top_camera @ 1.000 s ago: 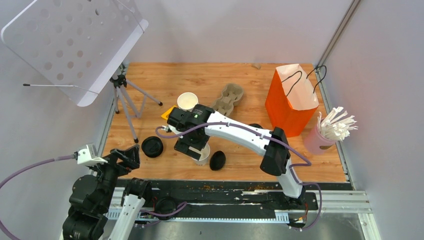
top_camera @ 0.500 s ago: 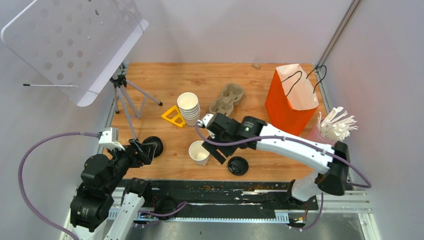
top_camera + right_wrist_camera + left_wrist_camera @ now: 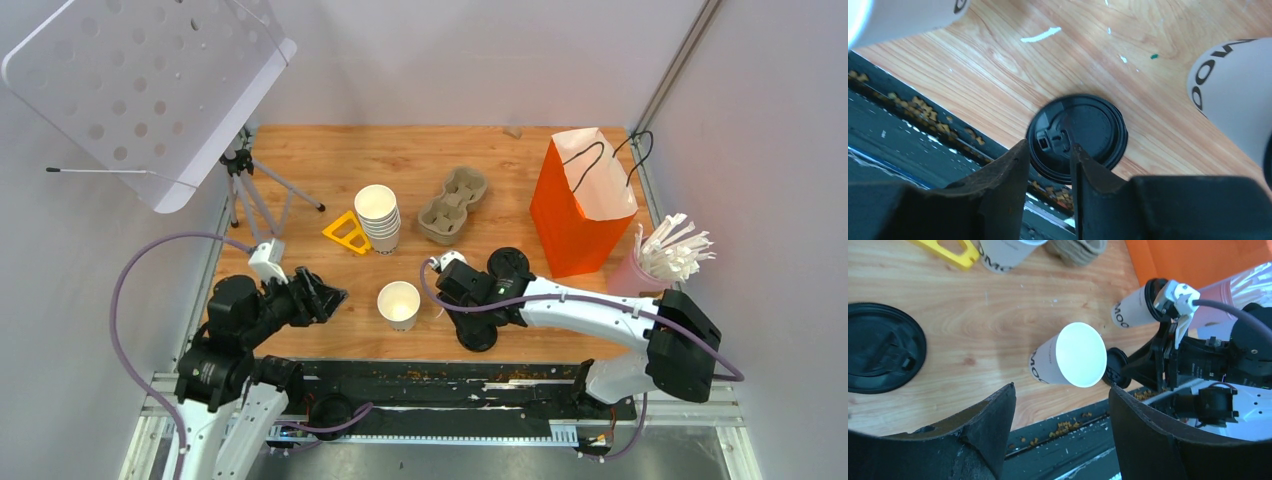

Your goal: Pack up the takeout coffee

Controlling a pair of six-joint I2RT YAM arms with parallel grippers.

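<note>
Lidless cup [image 3: 1070, 362] beyond spread fingers [image 3: 983, 435]

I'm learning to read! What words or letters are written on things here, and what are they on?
"MO": side of the open white cup, the rest hidden.
"MO": side of the takeout coffee cup, the rest hidden.
"OMO": lowest cup of the cup stack, cut off by the picture's edge.
Black lid: raised marks, too small to read.
Orange bag: no text.

Wooden table [image 3: 330, 160] had a cup stack [image 3: 377, 215], yellow triangle thing [image 3: 347, 234], cardboard carrier [image 3: 452, 205], orange bag [image 3: 580, 205], one open cup [image 3: 399, 303], a lidded cup [image 3: 508, 263] and two loose black lids [image 3: 477, 333] on it.
</note>
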